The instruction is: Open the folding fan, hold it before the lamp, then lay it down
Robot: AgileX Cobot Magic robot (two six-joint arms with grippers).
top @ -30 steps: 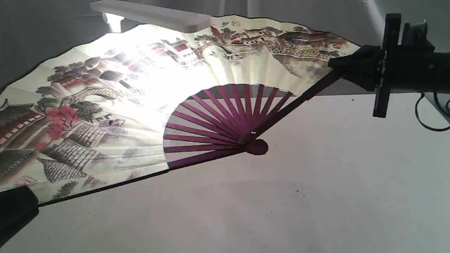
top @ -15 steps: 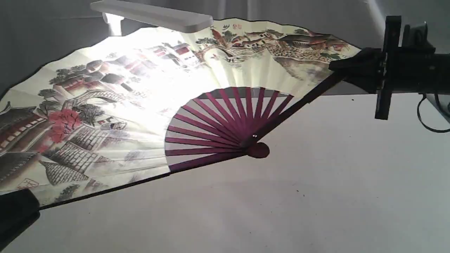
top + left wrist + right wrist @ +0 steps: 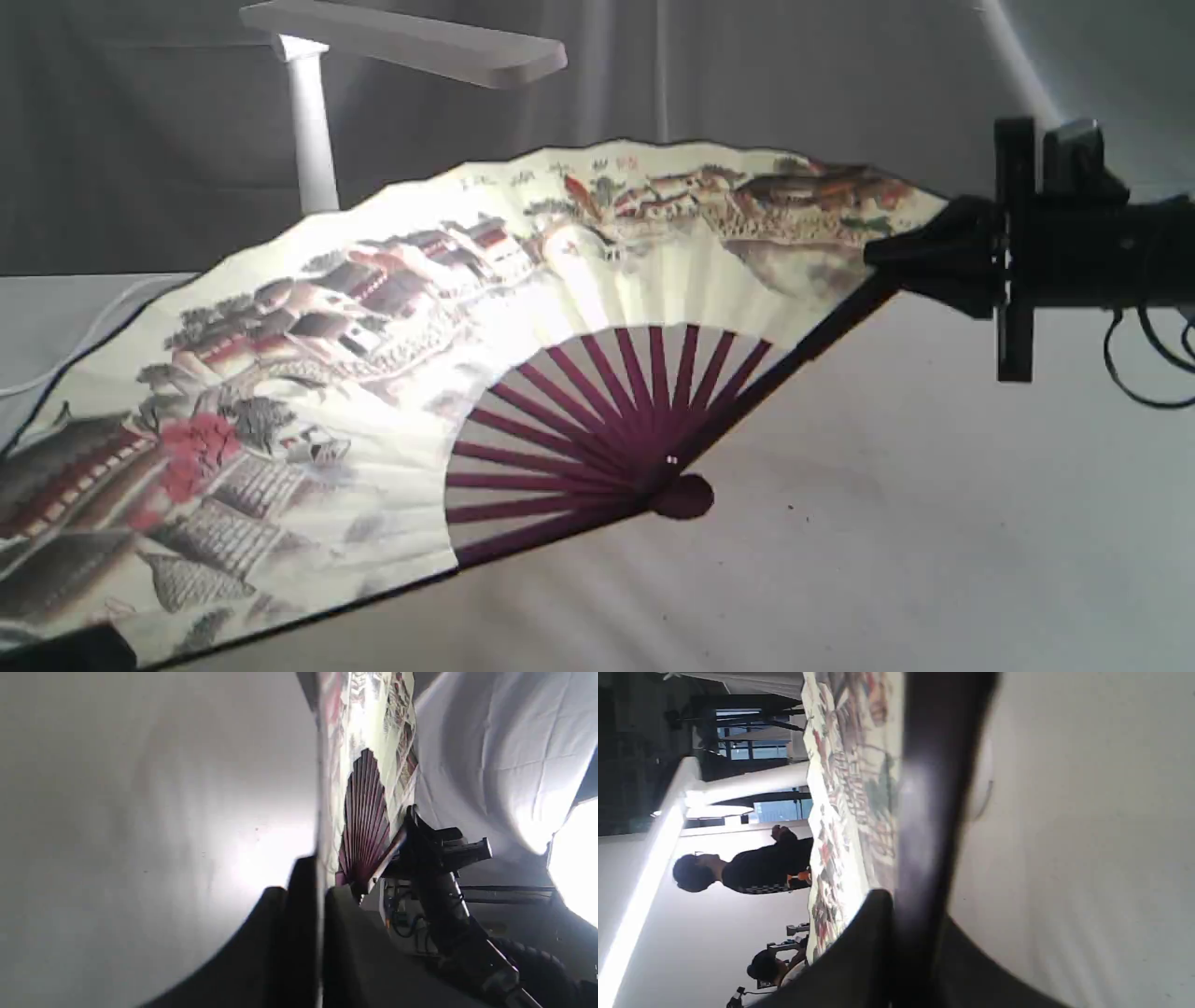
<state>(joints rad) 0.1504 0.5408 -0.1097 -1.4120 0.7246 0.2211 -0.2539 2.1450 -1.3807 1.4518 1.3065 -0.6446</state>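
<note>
At the lower left corner of the exterior view, only a dark sliver of the left gripper (image 3: 65, 651) shows. In the left wrist view, the left gripper (image 3: 320, 905) is pressed together on the fan's outer edge, seen end-on between its two dark fingers.

Above and behind stands the lamp (image 3: 411, 42). Its white stem rises behind the fan's leaf, and its flat head juts out over the fan, well clear of the top edge.

The fan (image 3: 392, 373) is fully open and held off the table (image 3: 887, 560) between the two arms. It is tilted, with the painted houses and trees facing the exterior camera. A bright patch lies on the cream leaf just above the ribs (image 3: 579, 420). The maroon ribs meet at the pivot (image 3: 681, 497), which hangs low over the table; I cannot tell whether it touches.

On the right, the right gripper (image 3: 887, 266) pinches the fan's dark outer stick near the leaf's corner. In the right wrist view, the right gripper (image 3: 915, 924) has its fingers tight on either side of that stick. A grey curtain (image 3: 747, 75) hangs behind everything.
</note>
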